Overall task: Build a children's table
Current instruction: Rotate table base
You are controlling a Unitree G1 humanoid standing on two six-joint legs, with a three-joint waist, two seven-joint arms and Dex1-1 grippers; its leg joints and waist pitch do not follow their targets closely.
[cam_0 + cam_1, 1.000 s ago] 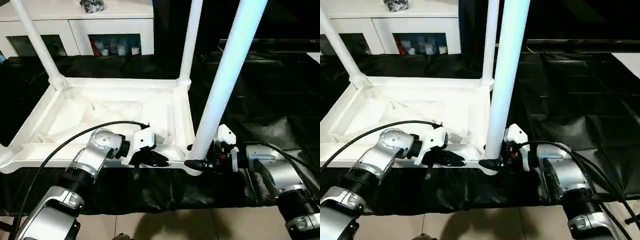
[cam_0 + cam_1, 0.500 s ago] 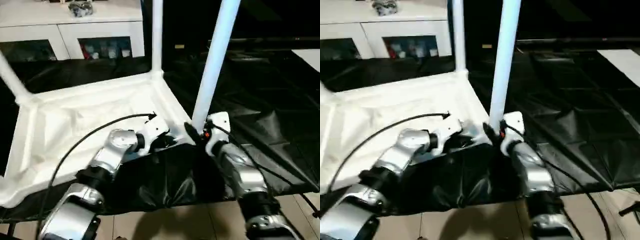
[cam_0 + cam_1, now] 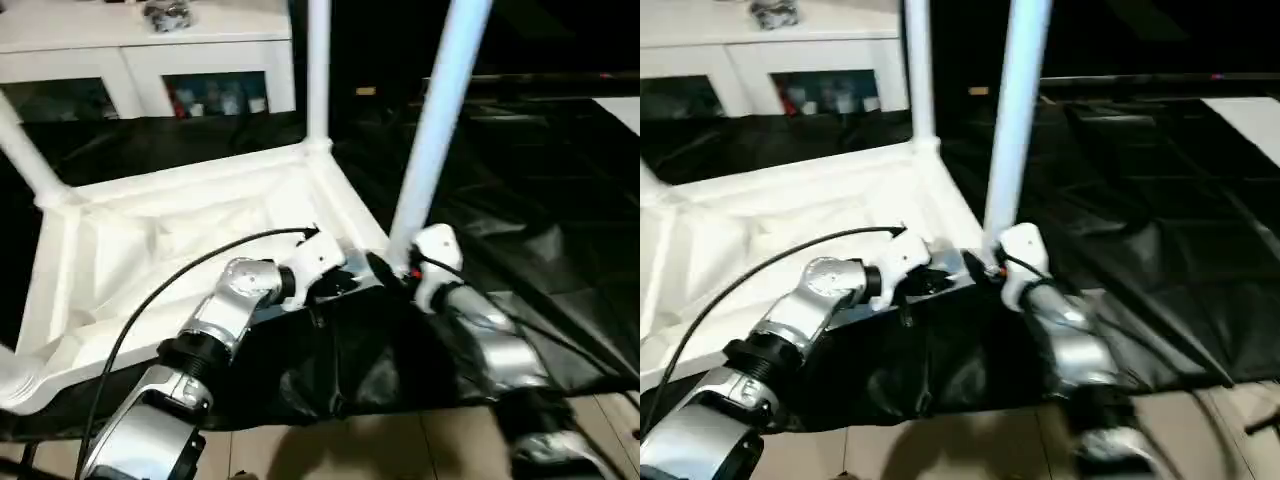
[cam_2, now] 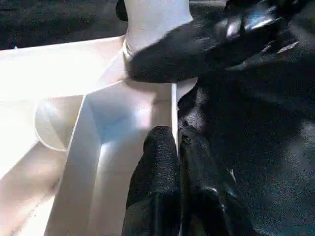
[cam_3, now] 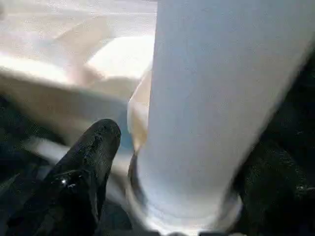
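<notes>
My left pincer (image 4: 178,147) pinches the near rim of the upturned children's table (image 3: 170,230); my right pincer (image 5: 187,162) stands open around its near corner leg (image 3: 435,140).

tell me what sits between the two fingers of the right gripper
The base of the near table leg. In the right wrist view one finger stands on one side of it and the other finger on the far side, the right gripper straddling it.

Smooth glossy white plastic children's table (image 3: 190,215), crinkled shiny black sheet (image 3: 520,200), brushed silver metal forearms (image 3: 225,310)
</notes>
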